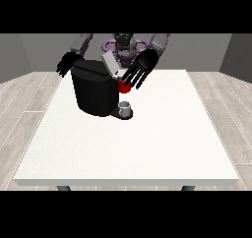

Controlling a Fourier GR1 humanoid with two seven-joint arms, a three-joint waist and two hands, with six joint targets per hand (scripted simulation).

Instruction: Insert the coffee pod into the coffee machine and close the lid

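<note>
A black coffee machine (96, 92) stands on the white counter (147, 143), near its far edge. Its grey lid (110, 64) is tipped up and open.

The hand at the view's right (142, 67) hangs over the machine's right side. Its fingers (134, 79) are straight and spread, pointing down. They hold nothing. Just under these fingers is a red thing at the machine (123, 87); they look to be touching it or almost touching it, but I cannot tell which.

Lower down, below those fingers, a small grey thing (125, 105) sits on the machine's low front part. I cannot tell if it is the pod.

The hand at the view's left (66, 65) is behind the machine's top left corner. Its fingers (61, 71) look relaxed and point down, with nothing in them.
</note>
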